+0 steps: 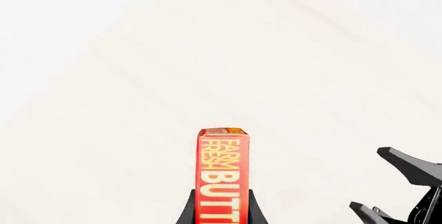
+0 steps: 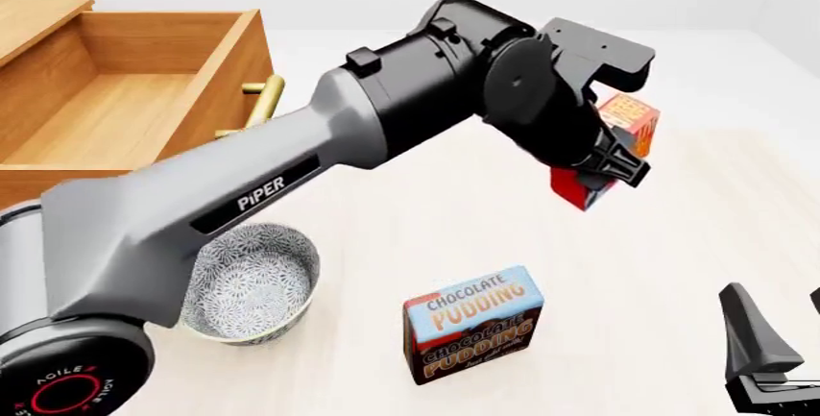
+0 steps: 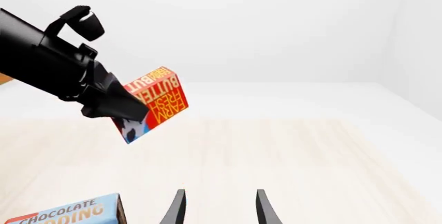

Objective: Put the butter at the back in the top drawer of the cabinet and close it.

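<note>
Front view, near to far: the right claw (image 2: pixel 769 354) rests open and empty at the desk's (image 2: pixel 666 272) near edge beside the pudding box (image 2: pixel 474 325), while the left claw (image 2: pixel 602 161) holds the butter (image 2: pixel 625 120) aloft, well right of the open top drawer (image 2: pixel 122 109). The butter looks a light, stiff, smooth carton, best pinched across its narrow faces. The left arm hides part of the cabinet, which is also cut off.
</note>
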Controlling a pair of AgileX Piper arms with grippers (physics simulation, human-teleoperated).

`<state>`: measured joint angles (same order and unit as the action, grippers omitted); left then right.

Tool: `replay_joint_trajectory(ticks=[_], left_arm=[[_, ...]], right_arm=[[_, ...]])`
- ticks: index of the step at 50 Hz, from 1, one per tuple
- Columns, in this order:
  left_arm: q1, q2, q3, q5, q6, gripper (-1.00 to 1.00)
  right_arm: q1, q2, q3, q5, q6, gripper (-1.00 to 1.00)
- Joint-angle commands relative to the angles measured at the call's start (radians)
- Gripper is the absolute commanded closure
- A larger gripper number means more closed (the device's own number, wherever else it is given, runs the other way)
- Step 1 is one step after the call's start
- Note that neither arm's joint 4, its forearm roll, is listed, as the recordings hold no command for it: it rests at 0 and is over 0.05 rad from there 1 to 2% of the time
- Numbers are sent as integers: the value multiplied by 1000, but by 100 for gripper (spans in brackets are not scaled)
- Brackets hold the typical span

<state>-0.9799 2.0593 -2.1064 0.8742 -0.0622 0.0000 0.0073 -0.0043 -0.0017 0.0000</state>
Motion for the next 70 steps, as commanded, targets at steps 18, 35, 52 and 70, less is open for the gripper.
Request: replay_joint_trajectory(ticks=[18,35,52,70], left_arm=[[41,-127,-27,77,39,100],[96,-208,15,123,72,100],[142,-259,28,149,104,100],[197,-324,67,163,127,100]], right_arm=[[0,0,0,0,0,-100],[0,0,0,0,0,-100],[0,0,0,0,0,-100],[0,0,0,0,0,-100]])
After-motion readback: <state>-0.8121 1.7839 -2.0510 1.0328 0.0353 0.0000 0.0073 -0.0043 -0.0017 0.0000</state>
